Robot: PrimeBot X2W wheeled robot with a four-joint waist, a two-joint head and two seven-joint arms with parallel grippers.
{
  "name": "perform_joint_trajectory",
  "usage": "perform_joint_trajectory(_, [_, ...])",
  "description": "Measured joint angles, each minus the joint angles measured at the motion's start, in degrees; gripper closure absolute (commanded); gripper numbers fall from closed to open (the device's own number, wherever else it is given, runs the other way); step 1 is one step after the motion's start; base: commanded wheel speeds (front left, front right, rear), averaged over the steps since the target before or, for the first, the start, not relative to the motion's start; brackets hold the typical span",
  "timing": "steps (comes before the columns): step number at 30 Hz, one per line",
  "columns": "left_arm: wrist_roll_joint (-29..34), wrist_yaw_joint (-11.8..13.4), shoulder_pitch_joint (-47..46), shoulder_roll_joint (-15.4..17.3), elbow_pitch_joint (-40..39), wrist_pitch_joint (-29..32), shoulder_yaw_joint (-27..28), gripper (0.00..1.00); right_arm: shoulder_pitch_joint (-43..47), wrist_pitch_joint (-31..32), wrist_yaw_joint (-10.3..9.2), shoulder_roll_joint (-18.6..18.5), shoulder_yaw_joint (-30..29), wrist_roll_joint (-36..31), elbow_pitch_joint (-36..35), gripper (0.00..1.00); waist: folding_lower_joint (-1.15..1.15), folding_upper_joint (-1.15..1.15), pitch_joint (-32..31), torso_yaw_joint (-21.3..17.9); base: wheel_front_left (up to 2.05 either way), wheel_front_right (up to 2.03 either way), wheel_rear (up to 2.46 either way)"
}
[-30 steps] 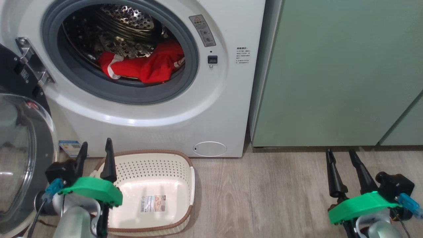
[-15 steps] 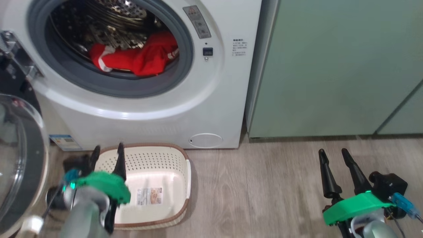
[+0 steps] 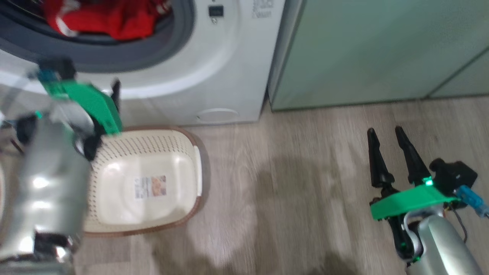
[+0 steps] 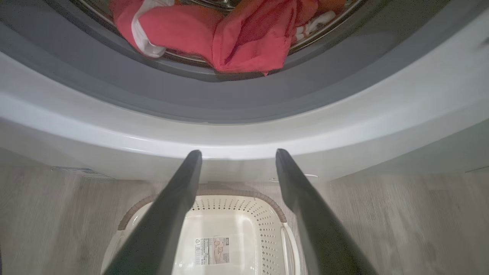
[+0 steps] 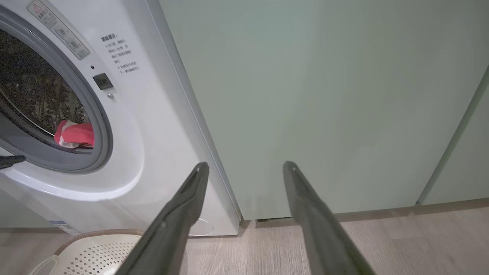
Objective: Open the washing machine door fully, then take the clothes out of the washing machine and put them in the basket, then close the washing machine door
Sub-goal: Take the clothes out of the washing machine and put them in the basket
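One washing machine (image 3: 214, 76) stands at the upper left of the head view, with one round cap (image 3: 217, 114) low on its front. One cream basket (image 3: 153, 137) sits at the lower left, with one label (image 3: 150, 186) on its bottom. One heap of red cloth (image 3: 103, 19) with white trim lies at the top left; how many garments make it up I cannot tell. There are two grippers, the left gripper (image 4: 237, 152) and the right gripper (image 3: 384, 130), with two dark fingers (image 5: 311, 214) each, four in all. Two pale green cupboard fronts (image 3: 363, 49) take the upper right, with one seam between them.
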Motion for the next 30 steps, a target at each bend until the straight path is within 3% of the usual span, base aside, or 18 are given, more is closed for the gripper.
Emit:
perform_joint_trajectory(10, [-1.09, 0.60, -16.74, 3.56, 2.49, 6.99, 0.18, 0.00, -5.69, 0.00, 0.00, -0.01, 0.93, 0.04, -0.79, 0.00, 0.00, 0.00, 9.11, -3.77, 0.00, 0.00, 0.00])
perform_joint_trajectory(30, [-0.89, 0.59, -33.32, 8.77, 10.79, 8.56, -1.87, 0.00, -10.51, 0.00, 0.00, 0.90, 0.86, 0.03, -2.78, 0.00, 0.01, 0.00, 23.28, -9.82, 0.00, 0.00, 0.00])
